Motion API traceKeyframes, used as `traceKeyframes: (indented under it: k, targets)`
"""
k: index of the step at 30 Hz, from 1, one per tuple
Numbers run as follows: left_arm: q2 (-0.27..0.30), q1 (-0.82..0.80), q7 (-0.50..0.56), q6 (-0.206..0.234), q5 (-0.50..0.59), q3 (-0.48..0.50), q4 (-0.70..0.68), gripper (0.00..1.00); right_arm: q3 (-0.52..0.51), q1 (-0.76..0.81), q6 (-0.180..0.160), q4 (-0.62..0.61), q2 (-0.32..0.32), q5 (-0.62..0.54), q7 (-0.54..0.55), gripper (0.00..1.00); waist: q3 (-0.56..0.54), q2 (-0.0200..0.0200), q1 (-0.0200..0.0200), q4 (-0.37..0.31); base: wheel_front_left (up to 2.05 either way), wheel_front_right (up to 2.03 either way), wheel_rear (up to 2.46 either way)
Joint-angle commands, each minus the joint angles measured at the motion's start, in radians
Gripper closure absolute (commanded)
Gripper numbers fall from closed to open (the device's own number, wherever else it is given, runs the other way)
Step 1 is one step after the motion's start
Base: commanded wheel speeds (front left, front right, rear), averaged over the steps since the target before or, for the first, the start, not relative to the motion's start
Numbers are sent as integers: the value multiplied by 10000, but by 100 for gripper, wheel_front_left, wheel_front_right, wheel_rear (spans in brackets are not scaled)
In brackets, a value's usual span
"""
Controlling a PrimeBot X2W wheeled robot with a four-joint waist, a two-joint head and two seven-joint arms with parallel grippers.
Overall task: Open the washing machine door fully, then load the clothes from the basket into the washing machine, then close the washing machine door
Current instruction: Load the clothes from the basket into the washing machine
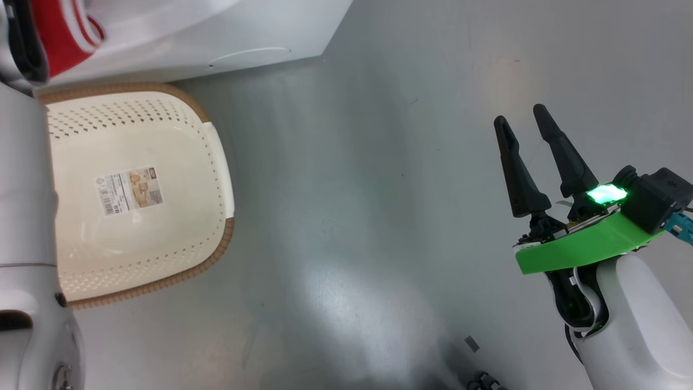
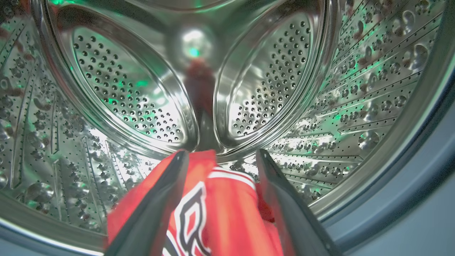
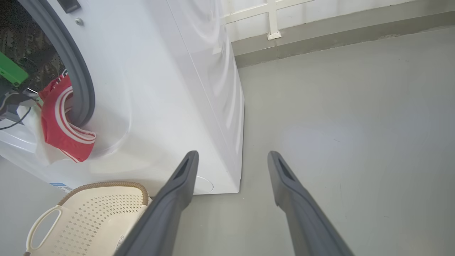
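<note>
- Washing machine (image 3: 170, 89): one, white front-loader standing on the grey floor (image 1: 379, 189). One grey gasket (image 3: 76, 71) rings its mouth, with one perforated steel drum (image 2: 124, 96) behind it.
- Basket (image 1: 178, 238): one, cream and perforated with a brown rim. It sits on the floor just in front of the machine, with one sticker (image 1: 130, 190) on its inner bottom.
- Clothes (image 2: 227, 213): red fabric with white-and-black trim, lying at the drum's front. In the right wrist view part of it hangs out over the gasket's lower lip. Whether this is one garment or more, I cannot tell.
- Left end effector (image 2: 220, 154): one, reaching inside the drum. Its two fingers are spread wide, with the red fabric lying between and below them, not pinched.
- Right end effector (image 1: 521, 116): one, hanging over bare floor well apart from the basket. Its two fingers are spread wide and carry nothing.
</note>
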Motion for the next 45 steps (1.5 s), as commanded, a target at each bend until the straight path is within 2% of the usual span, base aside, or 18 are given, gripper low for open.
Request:
traceKeyframes:
  k: [1,11,20,27,35,45]
  targets:
    - [325,52,-49,79,124,101,-188,0,142,196,16,-207,-31,37,-48,0,-23,-1,0,33,0,0,0]
    - [193,490,-49,-162,228,61,15,0,157,195,16,-153,-128,27,-48,0,-310,-1,0,282,0,0,0]
    - [140,1330,-49,-439,375,-50,-457,0,160,293,16,-117,-173,23,-48,0,-723,-1,0,494,0,0,0]
    - [63,2531,-49,-570,369,-41,-1576,0,89,358,16,-133,-178,16,-48,0,-884,-1,0,600,0,0,0]
    - [226,4292,-49,-831,221,216,-3111,0,16,404,16,-182,-169,2,-48,0,-918,-1,0,664,0,0,0]
    - [-236,6475,-49,-992,21,609,-5286,0,-114,443,16,-252,-175,-22,-48,0,-908,-1,0,820,0,0,0]
